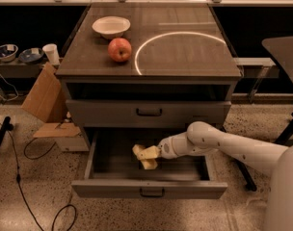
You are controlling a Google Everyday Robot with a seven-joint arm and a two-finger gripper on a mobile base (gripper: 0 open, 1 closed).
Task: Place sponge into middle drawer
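The middle drawer (96,150) is pulled out at the bottom of the grey cabinet, showing its low side walls and bare grey floor. My white arm reaches into it from the right. My gripper (144,157) is inside the drawer, left of its middle, just above the floor. It is opening around the pale yellow sponge (148,164), which is between the yellowish fingers. I cannot tell whether the sponge touches the floor.
A closed grey drawer front (149,112) with a dark handle sits above the open drawer. A red apple (119,49) and a white bowl (111,26) stand on the cabinet top. Cardboard (43,97) and cables lie on the floor to the left.
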